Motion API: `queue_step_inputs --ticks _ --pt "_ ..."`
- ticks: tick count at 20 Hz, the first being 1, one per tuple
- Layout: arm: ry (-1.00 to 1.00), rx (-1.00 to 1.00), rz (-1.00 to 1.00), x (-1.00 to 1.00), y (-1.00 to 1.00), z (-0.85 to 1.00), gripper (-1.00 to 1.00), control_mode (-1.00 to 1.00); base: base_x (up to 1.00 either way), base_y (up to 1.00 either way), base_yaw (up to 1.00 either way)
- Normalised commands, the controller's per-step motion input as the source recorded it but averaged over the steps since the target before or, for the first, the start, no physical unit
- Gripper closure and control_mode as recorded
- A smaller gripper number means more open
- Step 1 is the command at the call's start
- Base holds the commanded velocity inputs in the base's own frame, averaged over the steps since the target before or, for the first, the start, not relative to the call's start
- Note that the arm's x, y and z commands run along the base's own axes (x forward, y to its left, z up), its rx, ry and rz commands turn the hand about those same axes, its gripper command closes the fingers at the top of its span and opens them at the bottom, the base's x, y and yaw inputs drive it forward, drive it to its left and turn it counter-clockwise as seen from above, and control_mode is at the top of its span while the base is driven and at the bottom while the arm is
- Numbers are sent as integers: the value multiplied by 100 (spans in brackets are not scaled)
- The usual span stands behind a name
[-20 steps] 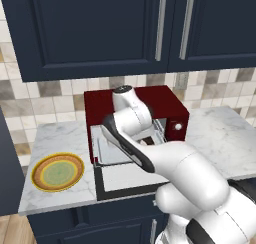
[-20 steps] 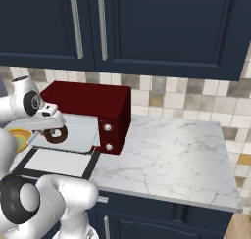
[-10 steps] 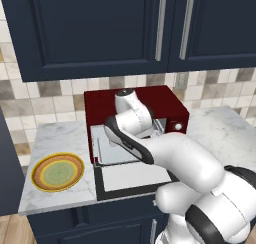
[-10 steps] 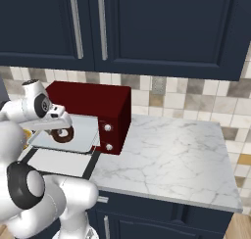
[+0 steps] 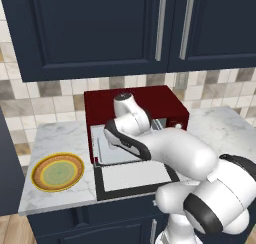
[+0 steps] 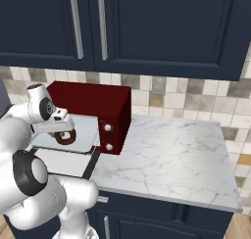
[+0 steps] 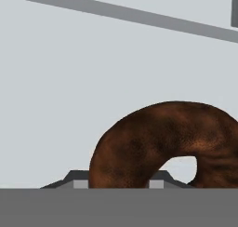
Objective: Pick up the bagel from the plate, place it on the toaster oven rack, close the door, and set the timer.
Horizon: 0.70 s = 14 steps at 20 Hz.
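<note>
Marble desk (image 6: 166,155) runs under dark blue cabinets (image 6: 147,27) and a tiled wall. Nearest on it, below the jaws, the toaster oven's door (image 5: 134,177) lies folded down flat over the desk's front edge, its glass pane framed in black. Above it the jaws (image 6: 62,135) are closed on the bagel (image 6: 63,136), a dark brown ring that hangs from them at the mouth of the oven; in the hand view the bagel (image 7: 169,144) sits right up against the tips, its pale hole showing, with the oven's pale inside behind it. The rack (image 5: 107,155) lies just below and beyond the jaws inside the cavity. The toaster oven (image 6: 100,106) itself, dark red, stands behind them against the tiles, its two white knobs (image 6: 107,137) on the front panel to the jaws' right. Well off to the jaws' left, the plate (image 5: 58,171) rests bare on the desk.
</note>
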Motion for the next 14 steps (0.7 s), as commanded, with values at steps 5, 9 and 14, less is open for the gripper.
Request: queue_step_inputs --ticks 5,9,14 --pt "-3 0 0 0 0 -3 -100 -100 0 0 0" --pt "-16 0 0 -5 0 0 -100 -100 0 0 0" --pt "-24 0 0 -68 0 22 -100 -100 0 0 0"
